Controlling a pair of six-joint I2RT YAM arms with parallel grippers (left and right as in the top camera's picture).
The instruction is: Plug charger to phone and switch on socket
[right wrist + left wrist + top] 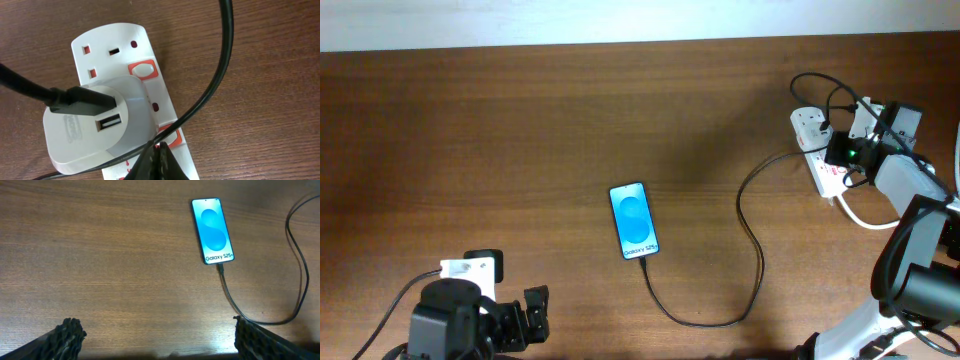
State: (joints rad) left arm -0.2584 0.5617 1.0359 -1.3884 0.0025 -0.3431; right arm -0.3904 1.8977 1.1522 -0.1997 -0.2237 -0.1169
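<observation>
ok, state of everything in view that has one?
phone: screen lit, charger plugged in.
charger: tip in phone, USB end in white adapter.
white adapter: seated in socket.
socket: switches' on/off unclear.
left gripper: open, holding nothing.
right gripper: shut, tips at a red switch.

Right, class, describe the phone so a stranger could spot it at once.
On the brown wooden table, look near the middle. The phone lies flat, a black charger cable meeting its text end. Nothing else has a lit blue screen reading Galaxy S25+.

phone [634, 220] centre, socket [808, 130] far right, charger [759, 262] between
</observation>
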